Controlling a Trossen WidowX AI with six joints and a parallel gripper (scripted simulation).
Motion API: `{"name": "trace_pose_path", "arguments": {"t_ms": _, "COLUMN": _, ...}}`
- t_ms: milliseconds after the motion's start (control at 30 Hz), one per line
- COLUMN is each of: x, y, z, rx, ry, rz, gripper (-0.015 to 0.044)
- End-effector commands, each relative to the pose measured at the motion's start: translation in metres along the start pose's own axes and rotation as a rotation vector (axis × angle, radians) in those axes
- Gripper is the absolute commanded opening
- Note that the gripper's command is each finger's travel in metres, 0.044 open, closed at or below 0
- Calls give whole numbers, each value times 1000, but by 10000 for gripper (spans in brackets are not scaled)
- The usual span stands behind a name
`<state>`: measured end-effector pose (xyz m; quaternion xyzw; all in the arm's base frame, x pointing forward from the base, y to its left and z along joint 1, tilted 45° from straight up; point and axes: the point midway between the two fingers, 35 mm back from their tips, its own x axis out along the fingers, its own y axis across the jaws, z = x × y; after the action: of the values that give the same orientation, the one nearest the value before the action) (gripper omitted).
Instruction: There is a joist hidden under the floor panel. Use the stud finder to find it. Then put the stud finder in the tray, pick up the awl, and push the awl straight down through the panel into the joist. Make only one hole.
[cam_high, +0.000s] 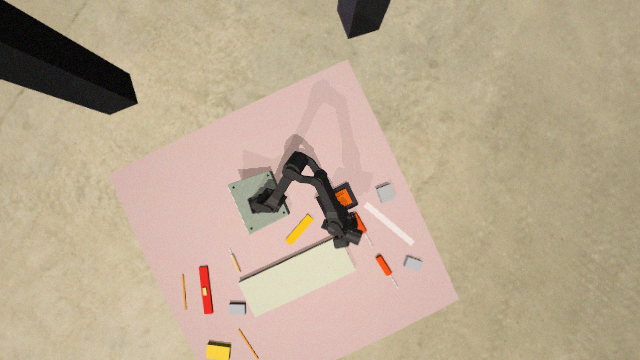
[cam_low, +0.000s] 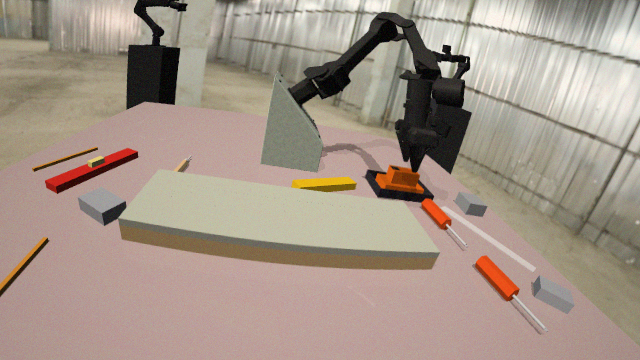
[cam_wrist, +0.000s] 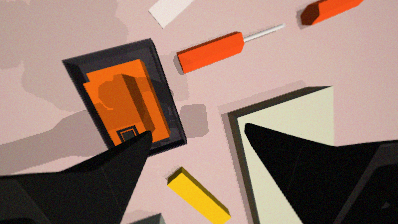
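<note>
Wrist view shows the jaws (cam_high: 347, 241) (cam_low: 416, 167) spread with nothing between them, probably because the stud finder (cam_high: 344, 197) (cam_low: 401, 179) (cam_wrist: 117, 102) already lies inside the tray (cam_high: 354, 201) (cam_low: 376, 186) (cam_wrist: 75, 68). Beside the tray rests an orange-handled awl (cam_high: 360, 223) (cam_low: 437, 214) (cam_wrist: 211, 52), perhaps placed for the next grasp.

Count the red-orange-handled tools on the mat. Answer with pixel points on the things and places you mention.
2: the first tool (cam_high: 360, 223) (cam_low: 436, 214) (cam_wrist: 211, 53) lies just beside the dark tray (cam_high: 354, 197) (cam_low: 374, 186) (cam_wrist: 155, 70); the second tool (cam_high: 383, 265) (cam_low: 497, 278) (cam_wrist: 336, 9) lies farther from it, near a gray block (cam_high: 413, 263) (cam_low: 553, 294).
</note>
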<state>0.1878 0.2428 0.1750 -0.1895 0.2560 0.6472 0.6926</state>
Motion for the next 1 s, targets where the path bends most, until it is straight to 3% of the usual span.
{"name": "trace_pose_path", "arguments": {"t_ms": 0, "x": 3, "y": -60, "z": -41, "rx": 176, "ry": 109, "rz": -76, "gripper": 440}}
{"name": "trace_pose_path", "arguments": {"t_ms": 233, "x": -6, "y": -134, "z": -128, "rx": 454, "ry": 238, "rz": -145, "gripper": 440}}
{"name": "trace_pose_path", "arguments": {"t_ms": 500, "x": -24, "y": -181, "z": -244, "rx": 744, "ry": 322, "rz": -162, "gripper": 440}}
{"name": "trace_pose_path", "arguments": {"t_ms": 733, "x": -38, "y": -182, "z": -352, "rx": 993, "ry": 345, "rz": -135, "gripper": 440}}
{"name": "trace_pose_path", "arguments": {"t_ms": 967, "x": -40, "y": -148, "z": -454, "rx": 1236, "ry": 313, "rz": -72, "gripper": 440}}
